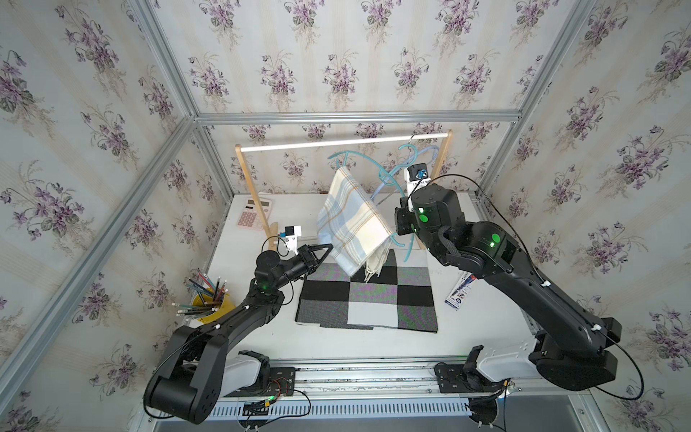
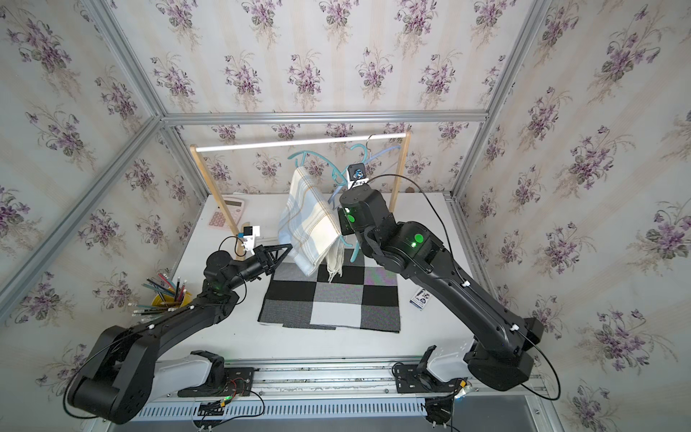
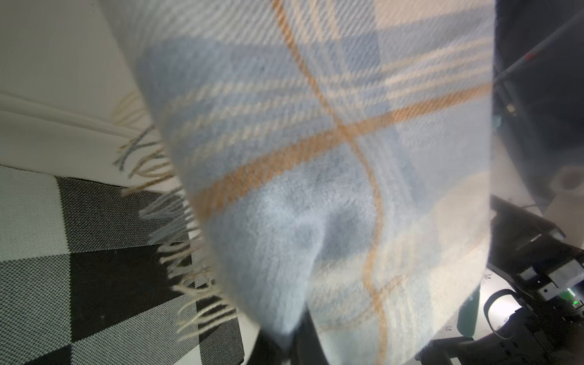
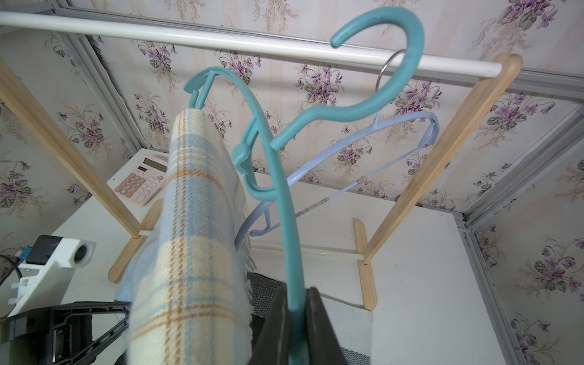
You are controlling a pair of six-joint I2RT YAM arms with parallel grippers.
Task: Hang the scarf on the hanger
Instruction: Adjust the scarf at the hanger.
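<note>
Above the checked mat in the middle of the worktop, the scarf hangs folded over the teal hanger, its fringe low over the mat. The right gripper is clamped on one arm of the hanger, between the hook and the lower end. The hanger stands steeply on end, its long axis running through that gripper up and back toward the white rail. In the right wrist view the hook lies in front of the rail and apparently not over it. The scarf lies on the left arm's side of the hanger. The left gripper is pressed together with the scarf's edge caught between its fingers. The right arm is nearer the rail, so it looks best placed to carry the hook up over it, beside the pale blue hanger hung there.
</note>
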